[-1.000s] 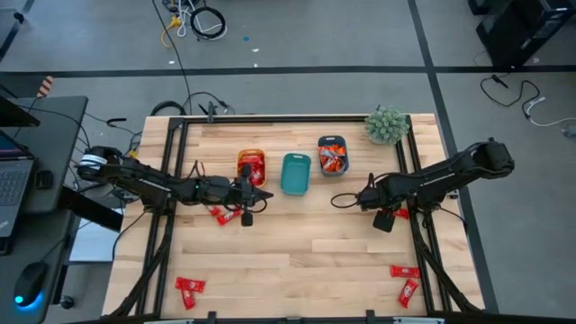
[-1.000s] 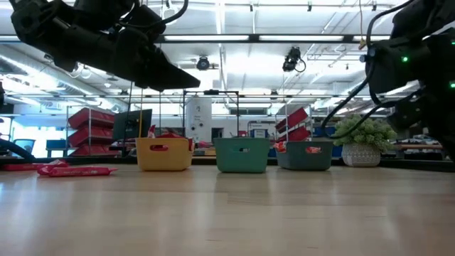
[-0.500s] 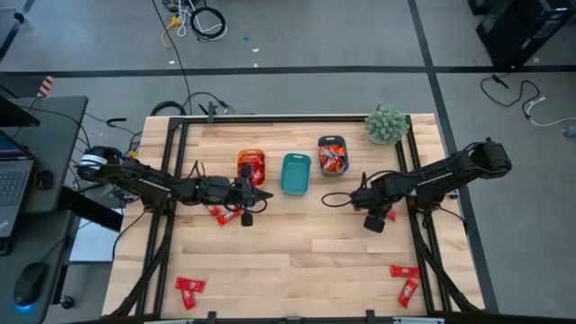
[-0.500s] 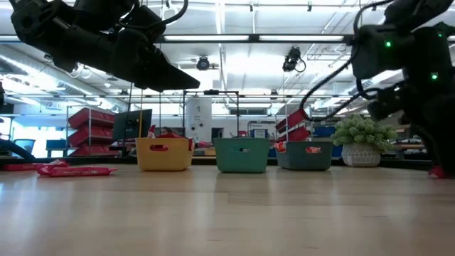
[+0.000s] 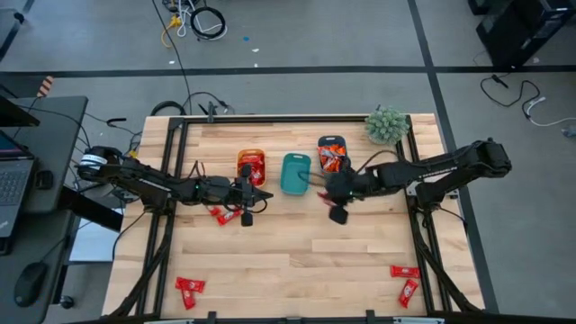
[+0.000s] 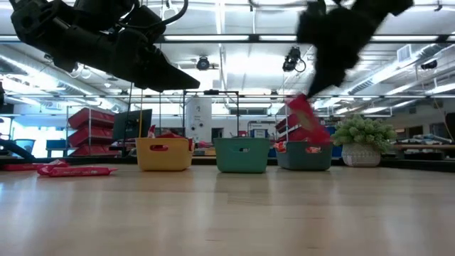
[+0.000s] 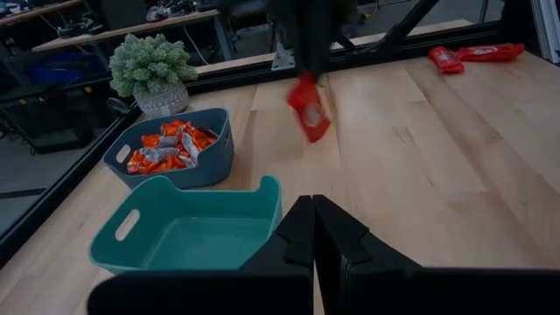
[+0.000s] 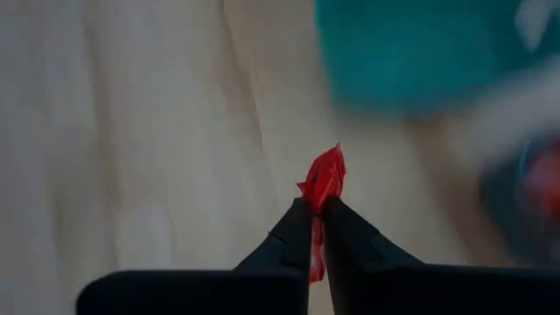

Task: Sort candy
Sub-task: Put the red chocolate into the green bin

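So the right gripper (image 8: 315, 210) is mid-carry: its fingers are pinched on 1 red candy (image 8: 323, 179), a crinkly foil wrapper sticking out past the tips, held above the worktop (image 5: 297, 243) near the teal bin (image 5: 295, 173) and the grey bin (image 5: 332, 157). My read is the next move calls for lining up over the right bin and letting go cleanly, since that thin wrapper could flutter off target. The grey bin holds orange-red pieces, the yellow bin (image 5: 251, 166) red ones, and the teal bin looks empty, smooth plastic with a handle slot. The left gripper (image 7: 312, 229) hovers by the yellow bin, fingers closed on nothing. Loose candies (image 5: 190, 286) lie near the worktop's front corners.
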